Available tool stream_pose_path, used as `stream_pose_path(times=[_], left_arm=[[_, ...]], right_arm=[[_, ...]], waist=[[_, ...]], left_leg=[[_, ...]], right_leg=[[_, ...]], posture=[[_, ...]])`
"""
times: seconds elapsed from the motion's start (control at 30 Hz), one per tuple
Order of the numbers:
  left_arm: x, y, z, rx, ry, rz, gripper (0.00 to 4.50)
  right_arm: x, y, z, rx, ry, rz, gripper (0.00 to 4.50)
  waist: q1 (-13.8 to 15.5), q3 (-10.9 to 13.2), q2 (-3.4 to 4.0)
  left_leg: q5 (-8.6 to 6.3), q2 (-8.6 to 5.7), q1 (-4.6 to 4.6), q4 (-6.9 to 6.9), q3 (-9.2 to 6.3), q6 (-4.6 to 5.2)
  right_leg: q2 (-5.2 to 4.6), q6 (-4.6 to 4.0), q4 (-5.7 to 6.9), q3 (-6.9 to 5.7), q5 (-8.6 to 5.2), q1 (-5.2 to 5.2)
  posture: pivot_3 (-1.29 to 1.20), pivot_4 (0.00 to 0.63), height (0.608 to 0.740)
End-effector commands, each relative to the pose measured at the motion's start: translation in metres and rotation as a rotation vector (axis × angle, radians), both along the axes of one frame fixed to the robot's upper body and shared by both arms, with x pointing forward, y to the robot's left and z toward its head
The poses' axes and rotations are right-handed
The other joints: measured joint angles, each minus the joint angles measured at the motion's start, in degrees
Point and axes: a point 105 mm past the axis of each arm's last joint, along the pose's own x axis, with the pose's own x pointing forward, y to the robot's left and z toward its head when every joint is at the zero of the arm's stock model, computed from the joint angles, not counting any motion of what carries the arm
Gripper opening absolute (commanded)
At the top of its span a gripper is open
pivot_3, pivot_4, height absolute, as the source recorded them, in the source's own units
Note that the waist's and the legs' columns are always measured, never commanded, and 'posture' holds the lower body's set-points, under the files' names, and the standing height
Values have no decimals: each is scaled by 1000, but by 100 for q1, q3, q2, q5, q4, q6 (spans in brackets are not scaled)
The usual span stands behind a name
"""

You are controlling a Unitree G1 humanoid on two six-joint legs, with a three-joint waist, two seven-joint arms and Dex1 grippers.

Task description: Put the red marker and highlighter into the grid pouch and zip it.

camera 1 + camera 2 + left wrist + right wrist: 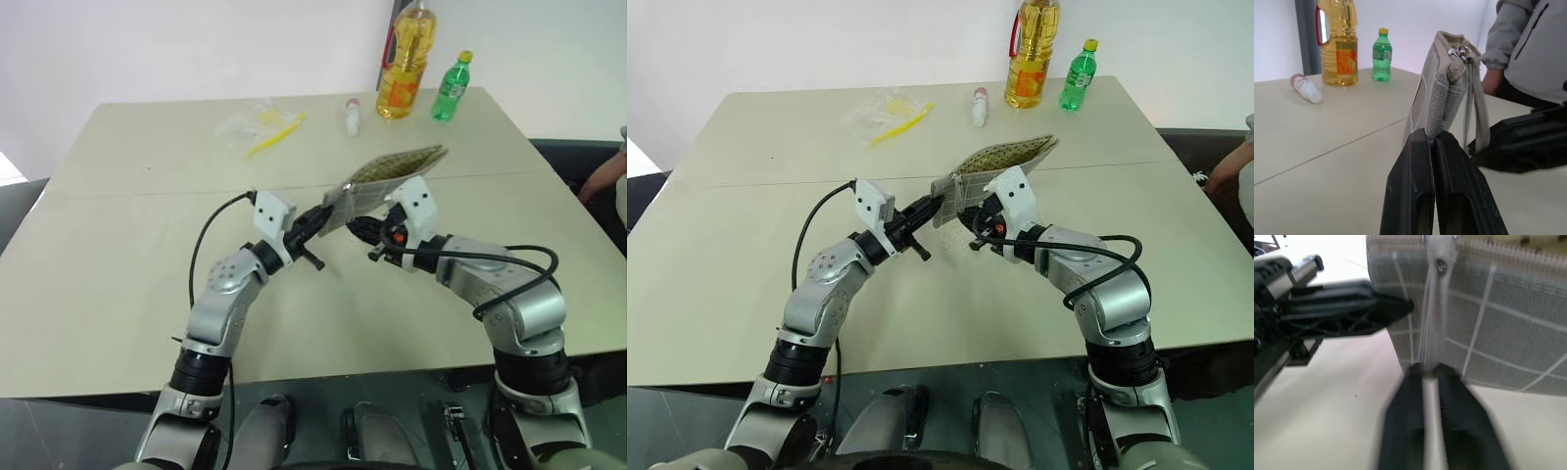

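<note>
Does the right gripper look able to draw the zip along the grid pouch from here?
Probably yes: the right gripper is shut on the zip pull, the left gripper pinches the grid pouch end, and nothing blocks the zip line.

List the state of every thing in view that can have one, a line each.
grid pouch: lifted off the table, mouth open along the top.
zip pull strap: hanging down, pinched by the right claw.
left claw: shut on the pouch's end.
right claw: shut on the strap.
oil bottle: upright, capped.
green bottle: upright, capped.
white tube: lying flat, cap on.
clear bag: flat on the table.
</note>
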Motion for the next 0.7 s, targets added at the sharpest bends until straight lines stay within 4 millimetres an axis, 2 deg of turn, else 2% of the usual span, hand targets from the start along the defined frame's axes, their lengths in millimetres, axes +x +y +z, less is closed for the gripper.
stream_pose_path(times=[0.03, 0.1, 0.33, 0.53, 0.7], left_arm=[[-4, 0, 10, -1, -56, 1, 0], [-3, 2, 8, 8, -58, 9, 0], [-2, 24, -1, 66, -61, 61, 0], [-6, 49, -7, 130, -66, 104, 0], [-10, 72, -9, 158, -59, 149, 0]], right_arm=[[3, -2, 18, 38, -57, -11, 85], [5, -6, 20, 37, -64, -21, 85], [17, -41, 23, -17, -89, -115, 85], [44, -108, 21, -185, -113, -362, 85], [56, -146, 18, -312, -123, -485, 85]], waist=[[1, 0, 0], [0, 0, 0], [6, 0, 0], [2, 0, 0], [-11, 0, 0]], left_leg=[[0, 0, 0, 0, 0, 0], [0, 0, 0, 0, 0, 0], [0, 0, 0, 0, 0, 0], [0, 0, 0, -1, 2, 1], [0, 2, 0, -7, 3, 0]], right_leg=[[0, 0, 0, 0, 0, 0], [0, 0, 0, 0, 0, 0], [0, 0, -1, 0, 0, 0], [-2, -1, -3, 0, -1, 1], [-1, -2, -3, 0, -1, -3]], posture=[[0, 150, 740], [0, 150, 740], [0, 150, 740], [0, 150, 740], [0, 150, 740]])
